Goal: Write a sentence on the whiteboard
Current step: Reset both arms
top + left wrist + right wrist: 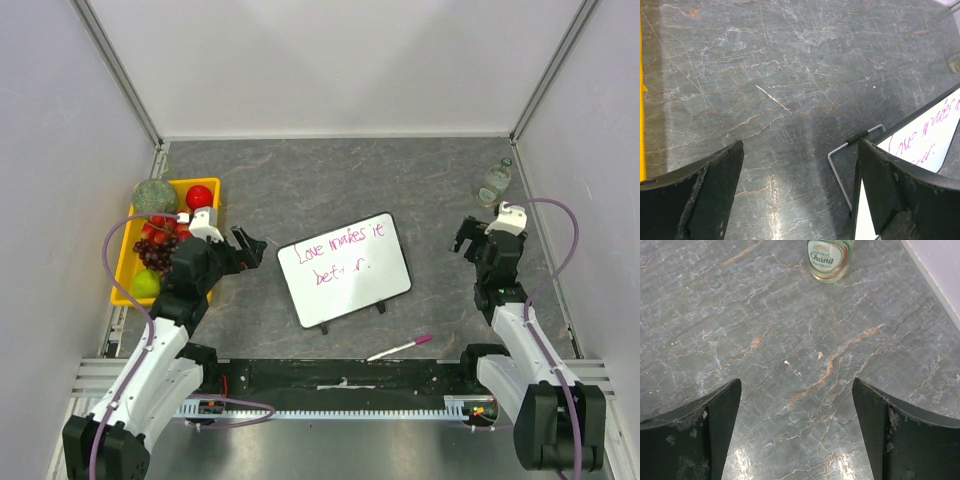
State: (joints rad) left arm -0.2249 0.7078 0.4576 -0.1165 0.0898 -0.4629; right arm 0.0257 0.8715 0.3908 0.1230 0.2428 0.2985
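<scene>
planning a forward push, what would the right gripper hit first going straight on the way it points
Probably the clear glass bottle with the green-and-white label, standing nearly dead ahead of the right gripper; only grey marbled tabletop lies between. Depth is unclear; tilted down, it could meet the tabletop first.

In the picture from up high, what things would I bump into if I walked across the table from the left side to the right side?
yellow fruit tray → left gripper → whiteboard → right gripper → clear bottle
</scene>
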